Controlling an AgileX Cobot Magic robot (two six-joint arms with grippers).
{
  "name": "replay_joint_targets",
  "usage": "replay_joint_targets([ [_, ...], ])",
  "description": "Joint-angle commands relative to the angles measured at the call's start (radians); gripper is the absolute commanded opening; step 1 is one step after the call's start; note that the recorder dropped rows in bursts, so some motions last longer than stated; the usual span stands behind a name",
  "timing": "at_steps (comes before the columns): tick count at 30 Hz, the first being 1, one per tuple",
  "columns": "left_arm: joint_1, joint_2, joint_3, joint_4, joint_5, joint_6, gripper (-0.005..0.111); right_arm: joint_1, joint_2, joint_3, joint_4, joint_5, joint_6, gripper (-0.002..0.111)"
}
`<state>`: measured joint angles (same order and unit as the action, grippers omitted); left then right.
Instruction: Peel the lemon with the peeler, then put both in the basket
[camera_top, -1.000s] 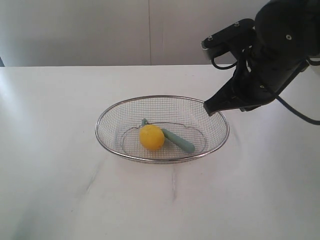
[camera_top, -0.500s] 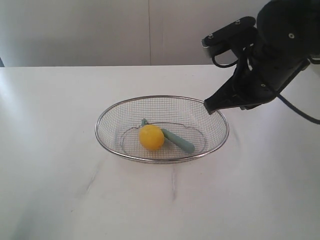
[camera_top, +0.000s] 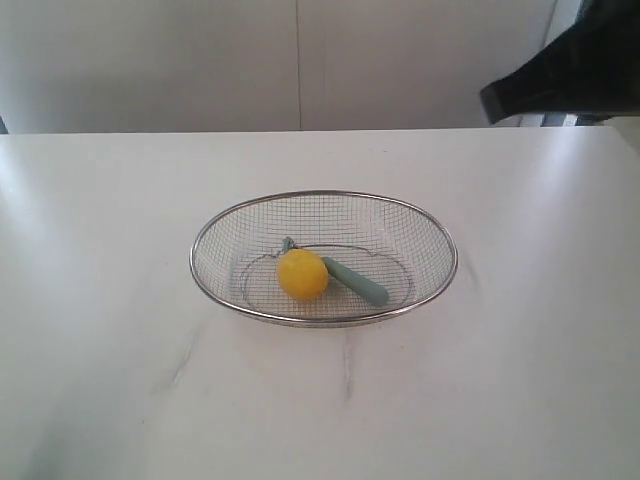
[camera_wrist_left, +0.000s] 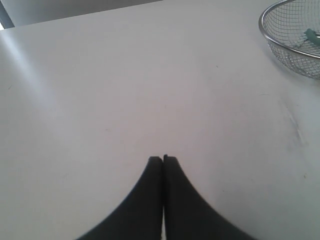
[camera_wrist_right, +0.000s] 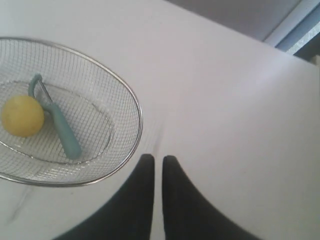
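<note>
Since a second ago the right arm has been pulled up and away from the basket (camera_top: 324, 320); it was hanging over the basket's far right rim, and now only a dark bit of it is seen well off beyond that rim. Nothing inside the basket has shifted.

The lemon (camera_top: 302, 274) is sitting in the basket's bottom, with the peeler (camera_top: 354, 282) lying just beside it, apparently touching, teal head tucked behind the fruit. Whether the skin was really peeled can't be told, since it reads as smooth yellow all over.

The right hand (camera_wrist_right: 153, 159) is seen nearly together with a thin slit left, and nothing is held. The left hand (camera_wrist_left: 163, 159) is pressed fully together, empty, over bare surface (camera_top: 120, 380) well apart from the basket.

So the drop-off looks done, and what's left is probably just the retreat. It's best done by lifting clear and keeping both hands off the wire rim, so the basket isn't nudged and the lemon isn't rolled.
</note>
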<state>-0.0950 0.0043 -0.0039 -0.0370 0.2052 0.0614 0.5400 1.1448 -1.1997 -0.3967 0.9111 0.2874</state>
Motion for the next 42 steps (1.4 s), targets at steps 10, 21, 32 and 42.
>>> replay_joint_targets([
  [10, 0.001, -0.004, 0.004, -0.003, -0.004, -0.001, 0.000, -0.202, -0.462, 0.002, 0.001, -0.002, 0.005, 0.007],
  [21, 0.001, -0.004, 0.004, -0.003, -0.004, -0.001, 0.000, -0.397, -0.919, 0.002, -0.007, 0.003, 0.005, 0.007],
  [32, 0.001, -0.004, 0.004, -0.003, -0.004, -0.001, 0.000, -0.397, -1.018, 0.002, -0.003, 0.007, 0.005, 0.007],
  [42, 0.001, -0.004, 0.004, -0.003, -0.004, -0.001, 0.000, -0.397, -0.933, 0.004, 0.003, 0.011, 0.031, 0.007],
])
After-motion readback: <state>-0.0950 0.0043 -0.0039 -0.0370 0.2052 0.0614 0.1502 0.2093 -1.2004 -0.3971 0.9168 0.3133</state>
